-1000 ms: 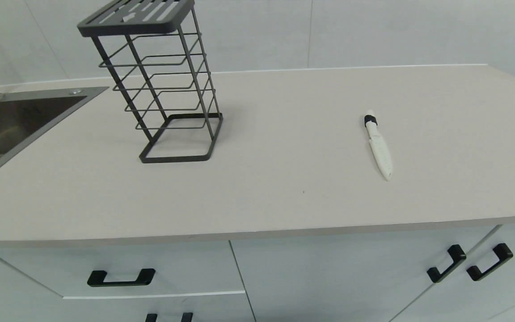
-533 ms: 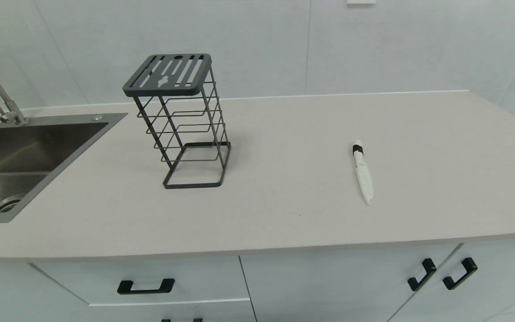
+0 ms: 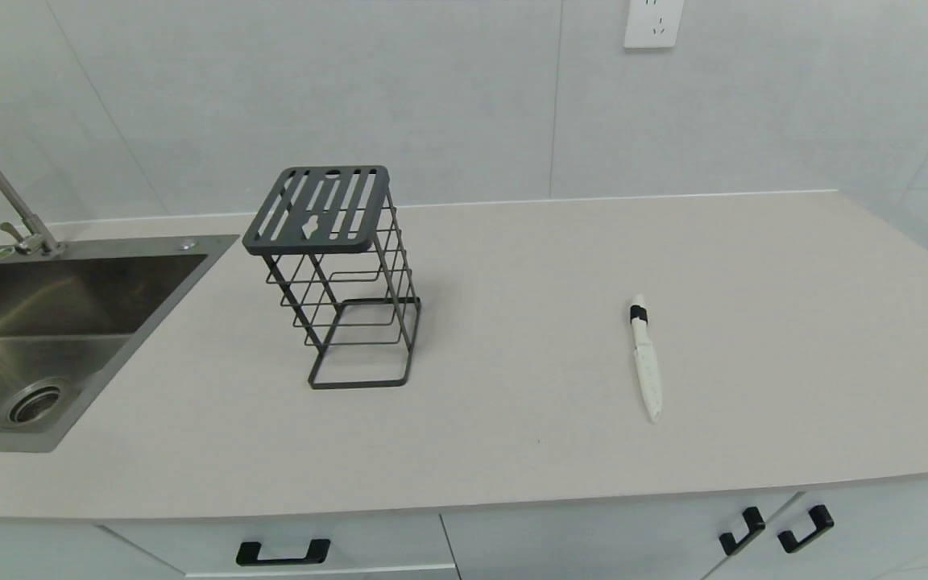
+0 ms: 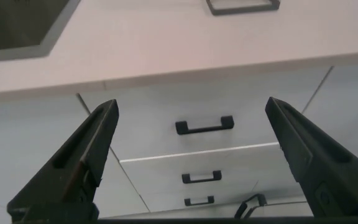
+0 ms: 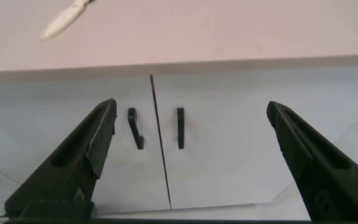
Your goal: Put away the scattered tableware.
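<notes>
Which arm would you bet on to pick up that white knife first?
The right, probably. The knife lies on the right of the counter, and the right wrist view catches its tip beyond the open right pincer. The left pincer faces drawers nearer the rack.

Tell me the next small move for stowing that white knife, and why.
Probably move the right pincer over the counter toward the white knife: it hangs open before the cabinet doors, above counter level, while the knife lies flat right of the slotted rack.
</notes>
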Motion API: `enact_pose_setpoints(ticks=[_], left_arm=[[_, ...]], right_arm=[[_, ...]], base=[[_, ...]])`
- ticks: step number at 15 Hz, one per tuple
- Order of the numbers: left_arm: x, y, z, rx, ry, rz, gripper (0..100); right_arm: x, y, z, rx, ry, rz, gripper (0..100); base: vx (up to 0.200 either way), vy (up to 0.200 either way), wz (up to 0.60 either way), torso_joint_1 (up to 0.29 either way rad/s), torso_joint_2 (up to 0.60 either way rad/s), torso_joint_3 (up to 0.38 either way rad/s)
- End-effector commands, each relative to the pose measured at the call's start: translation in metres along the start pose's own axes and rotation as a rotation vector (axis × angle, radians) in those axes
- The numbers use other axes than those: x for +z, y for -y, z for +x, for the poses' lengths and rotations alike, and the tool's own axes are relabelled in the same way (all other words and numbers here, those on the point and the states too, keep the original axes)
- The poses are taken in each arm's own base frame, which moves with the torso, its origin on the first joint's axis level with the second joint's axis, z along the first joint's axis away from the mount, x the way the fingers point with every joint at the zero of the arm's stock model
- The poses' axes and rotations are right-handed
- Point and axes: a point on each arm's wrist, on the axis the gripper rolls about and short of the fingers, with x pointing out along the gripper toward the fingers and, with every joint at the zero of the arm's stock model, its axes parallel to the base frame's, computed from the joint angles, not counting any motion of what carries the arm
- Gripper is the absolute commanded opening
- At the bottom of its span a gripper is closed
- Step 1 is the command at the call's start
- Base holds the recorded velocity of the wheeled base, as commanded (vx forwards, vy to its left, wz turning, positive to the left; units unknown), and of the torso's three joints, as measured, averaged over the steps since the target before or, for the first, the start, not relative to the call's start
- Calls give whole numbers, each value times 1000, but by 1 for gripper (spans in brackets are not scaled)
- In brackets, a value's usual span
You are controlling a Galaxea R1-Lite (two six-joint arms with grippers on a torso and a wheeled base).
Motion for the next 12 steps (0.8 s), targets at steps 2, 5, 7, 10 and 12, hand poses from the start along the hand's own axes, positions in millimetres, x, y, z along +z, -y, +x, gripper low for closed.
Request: enact_pose_setpoints(ticks=[2, 5, 7, 10, 12], left_arm=[[0, 0, 0, 0, -1, 0, 100], [0, 0, 0, 0, -1, 0, 100], [0, 0, 0, 0, -1, 0, 100], [0, 0, 0, 0, -1, 0, 100], [0, 0, 0, 0, -1, 0, 100]], right_arm=[[0, 0, 0, -1, -1, -1, 100], [0, 0, 0, -1, -1, -1, 100], [0, 0, 0, -1, -1, -2, 100], [0, 0, 0, 2, -1, -7, 100], [0, 0, 0, 1, -1, -7, 100]], base=[[0, 0, 0, 281, -542, -271], [0, 0, 0, 295, -567, -266], [0, 0, 0, 300, -586, -286], [0, 0, 0, 299, -585, -279], [0, 0, 0, 222, -425, -202]])
